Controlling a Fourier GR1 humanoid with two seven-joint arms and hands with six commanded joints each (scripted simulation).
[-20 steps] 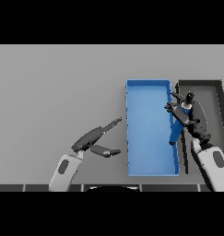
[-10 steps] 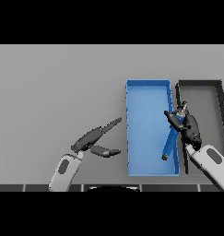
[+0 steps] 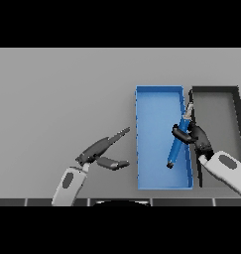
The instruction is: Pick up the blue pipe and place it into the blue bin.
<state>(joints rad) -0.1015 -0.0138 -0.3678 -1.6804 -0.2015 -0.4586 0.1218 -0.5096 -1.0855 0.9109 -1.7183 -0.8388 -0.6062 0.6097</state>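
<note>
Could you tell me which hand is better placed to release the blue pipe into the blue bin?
The right hand. Its fingers are curled round the blue pipe, which slants over the blue bin. The left hand rests open on the table, outside the bin's left wall.

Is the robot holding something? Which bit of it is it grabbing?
Yes. The right hand holds the blue pipe around its middle, over the blue bin. The left hand holds nothing.
</note>
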